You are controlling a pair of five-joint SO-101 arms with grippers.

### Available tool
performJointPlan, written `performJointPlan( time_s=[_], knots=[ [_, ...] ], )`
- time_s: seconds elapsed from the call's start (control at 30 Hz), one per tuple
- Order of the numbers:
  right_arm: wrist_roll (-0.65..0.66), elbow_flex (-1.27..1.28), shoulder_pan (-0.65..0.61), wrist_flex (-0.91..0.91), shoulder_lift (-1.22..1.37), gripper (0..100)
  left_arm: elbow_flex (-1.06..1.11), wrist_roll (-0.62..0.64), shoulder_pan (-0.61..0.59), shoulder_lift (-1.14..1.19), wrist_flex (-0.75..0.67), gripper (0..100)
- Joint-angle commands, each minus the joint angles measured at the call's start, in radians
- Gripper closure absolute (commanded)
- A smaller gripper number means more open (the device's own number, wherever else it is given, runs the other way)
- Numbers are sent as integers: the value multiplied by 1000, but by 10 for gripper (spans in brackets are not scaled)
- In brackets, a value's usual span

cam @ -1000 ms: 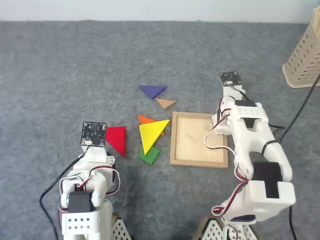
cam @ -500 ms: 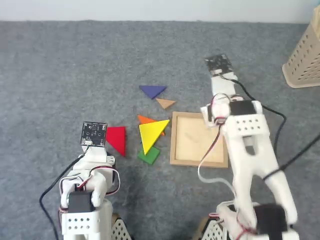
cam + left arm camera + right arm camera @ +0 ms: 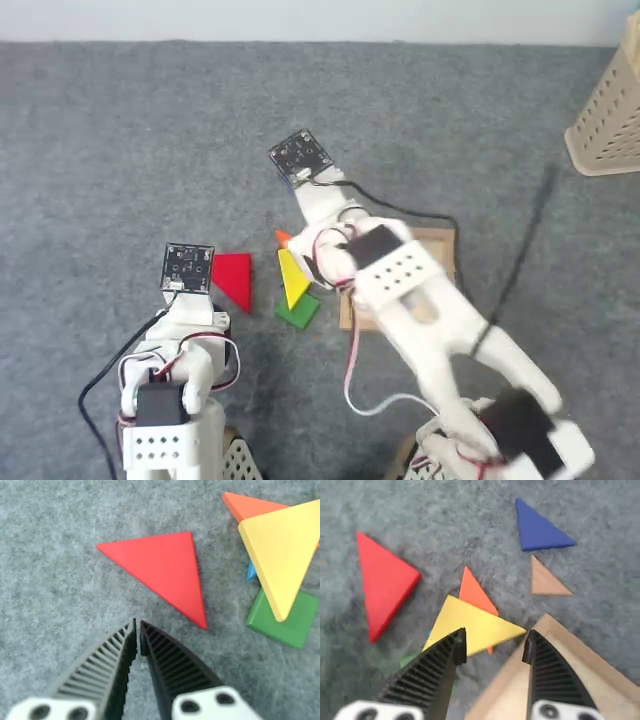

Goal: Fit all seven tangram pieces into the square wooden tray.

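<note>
Right claw (image 3: 495,640) swung over yellow triangle (image 3: 475,625), jaws apart

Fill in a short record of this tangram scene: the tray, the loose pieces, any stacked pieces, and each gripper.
Tray: square wooden tray, no piece in the part that shows
Loose on carpet: red triangle, blue triangle, tan triangle
Stacked: yellow triangle lying over orange triangle and green square
Left gripper: shut, empty, beside red triangle
Right gripper: open, above yellow triangle and tray corner
</note>
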Motion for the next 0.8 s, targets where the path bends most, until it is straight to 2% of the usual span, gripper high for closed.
performJointPlan(
  time_s=[0.0, 0.13, 0.3, 0.5, 0.77],
  knots=[
    [-112, -57, -44, -173, 107, 804, -5, 6, -3, -6, 3, 989],
    [-86, -57, -120, -249, 202, 804, -5, 6, -3, -6, 3, 989],
    [-37, -51, -174, -260, 259, 804, -5, 6, -3, -6, 3, 989],
    [-37, -32, -157, -259, 274, 804, -5, 6, -3, -6, 3, 989],
    [-6, 14, -64, -246, 274, 804, -5, 6, -3, -6, 3, 989]
  ],
)
